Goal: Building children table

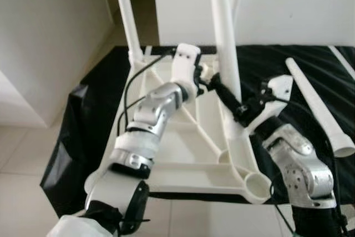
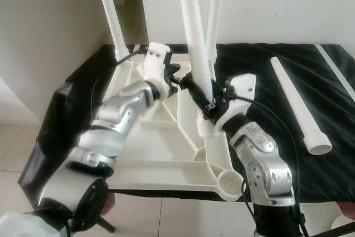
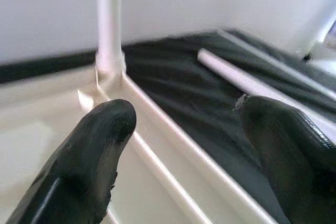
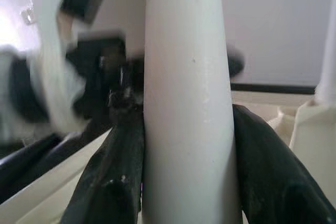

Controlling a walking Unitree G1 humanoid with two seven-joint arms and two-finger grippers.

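Note:
A white plastic table top (image 1: 183, 154) lies upside down on a black cloth. My right gripper (image 1: 224, 94) is shut on an upright white leg (image 1: 226, 43) near the top's right edge. The right wrist view has that leg (image 4: 186, 103) squeezed between both black fingers (image 4: 113, 182). My left gripper (image 1: 206, 76) hovers open just left of the same leg, above the ribs. Its fingers (image 3: 89, 150) hold nothing and point at a leg (image 3: 108, 19) standing in the far right corner. Another leg (image 1: 126, 15) stands in the far left corner.
A loose white leg (image 1: 319, 106) lies on the black cloth (image 1: 83, 131) to the right of the table top. The near right corner has an empty round socket (image 1: 258, 184). A white wall rises behind, and pale floor tiles run along the left.

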